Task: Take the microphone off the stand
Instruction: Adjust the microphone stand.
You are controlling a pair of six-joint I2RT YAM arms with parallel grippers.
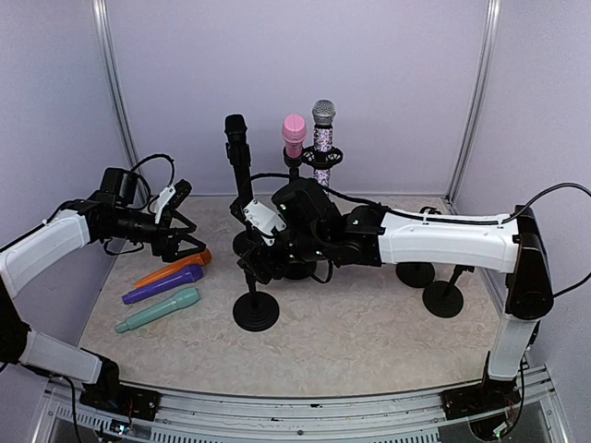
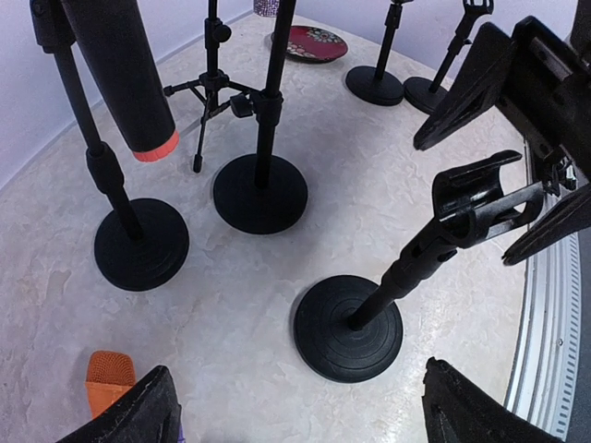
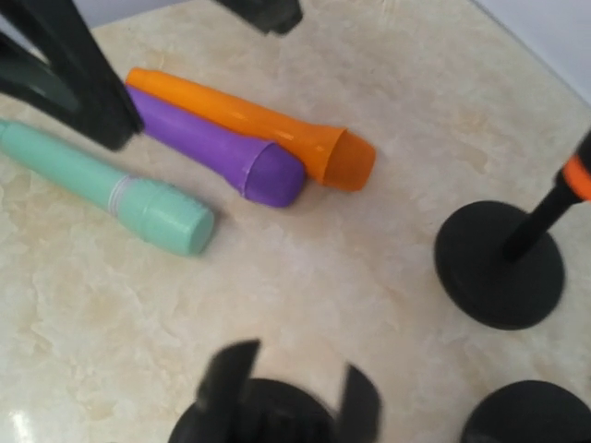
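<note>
Arm, left: the left end effector [image 1: 188, 242] hangs released, fingers wide apart and nothing between them.
Loose microphones: the orange microphone [image 1: 175, 268] lies just under the left end effector. The purple microphone [image 1: 166, 284] touches its side, and the teal microphone [image 1: 159, 309] lies nearer the arm bases. All three are flat on the worktop [image 1: 369, 332].
Empty stand: the empty stand [image 1: 256, 312] is just below the right end effector. Its clip is bare.
Task's thing: the black microphone [image 1: 237, 138] sits in its stand and looks like the next one to take.
Long axis: it is nearly upright, leaning slightly, with the head up and the orange-ringed tail down.
Arm, right: the right end effector [image 3: 294, 383] is released and grips nothing, low among the stand poles.
Bearing: the black microphone is above and slightly left of the right end effector. From the left end effector it is well off to the right and higher.
Farther microphones: the pink microphone [image 1: 294, 134] and the glitter microphone [image 1: 322, 125] stand upright in stands beyond the right end effector.
Nearer arm: likely the right, though the left has the clearer path to the microphone's body.
</note>
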